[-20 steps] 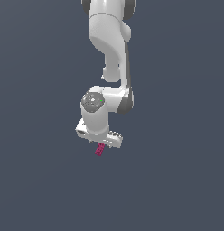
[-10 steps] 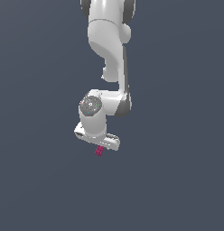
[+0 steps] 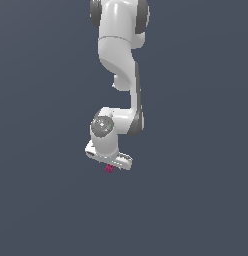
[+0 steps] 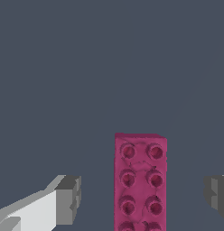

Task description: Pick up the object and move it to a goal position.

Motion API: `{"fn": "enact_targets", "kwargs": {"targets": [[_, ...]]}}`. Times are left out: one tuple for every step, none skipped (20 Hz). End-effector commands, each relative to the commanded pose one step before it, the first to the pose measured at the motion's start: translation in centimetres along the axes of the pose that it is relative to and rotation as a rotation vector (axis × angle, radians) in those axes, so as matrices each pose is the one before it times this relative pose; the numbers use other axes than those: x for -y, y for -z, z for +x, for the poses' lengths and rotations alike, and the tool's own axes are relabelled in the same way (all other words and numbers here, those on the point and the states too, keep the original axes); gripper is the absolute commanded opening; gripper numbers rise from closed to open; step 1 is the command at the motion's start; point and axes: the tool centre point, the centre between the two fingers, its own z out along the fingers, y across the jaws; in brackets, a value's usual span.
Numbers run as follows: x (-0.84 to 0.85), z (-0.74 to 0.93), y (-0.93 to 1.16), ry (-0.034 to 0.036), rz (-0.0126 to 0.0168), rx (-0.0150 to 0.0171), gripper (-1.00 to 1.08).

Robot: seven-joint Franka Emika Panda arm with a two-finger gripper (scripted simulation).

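Arm has swung slightly; spread jaws straddle the brick (image 4: 140,180), which sits between them untouched, ready for gripping.

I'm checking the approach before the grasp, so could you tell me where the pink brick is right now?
In the exterior view the pink brick sits just below the gripper; the wrist view shows it between the two open fingers, touching neither.

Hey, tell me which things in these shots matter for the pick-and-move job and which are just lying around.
Part of the job:
- magenta-pink studded brick, between the open fingers, not yet gripped
- tool, with one finger on each side of the brick

Lying about:
- nothing else shows; only the plain dark grey surface
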Motion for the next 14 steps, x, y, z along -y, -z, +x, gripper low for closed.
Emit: {"fn": "enact_targets", "kwargs": {"targets": [[0.013, 0.043, -0.812, -0.00032, 0.00028, -0.00109, 1.00], [0.009, 0.026, -0.156, 0.00000, 0.00000, 0.00000, 1.00], [0.009, 0.036, -0.079, 0.00000, 0.00000, 0.00000, 1.00], [0.007, 0.038, -0.011, 0.00000, 0.00000, 0.00000, 1.00], [0.003, 0.016, 0.008, 0.00000, 0.00000, 0.00000, 1.00], [0.000, 0.000, 0.000, 0.00000, 0.00000, 0.00000, -1.00], [0.000, 0.000, 0.000, 0.00000, 0.00000, 0.00000, -1.00], [0.000, 0.000, 0.000, 0.00000, 0.00000, 0.00000, -1.00], [0.000, 0.000, 0.000, 0.00000, 0.00000, 0.00000, -1.00], [0.000, 0.000, 0.000, 0.00000, 0.00000, 0.00000, -1.00], [0.000, 0.000, 0.000, 0.00000, 0.00000, 0.00000, -1.00], [0.000, 0.000, 0.000, 0.00000, 0.00000, 0.00000, -1.00], [0.000, 0.000, 0.000, 0.00000, 0.00000, 0.00000, -1.00], [0.000, 0.000, 0.000, 0.00000, 0.00000, 0.00000, -1.00]]}}
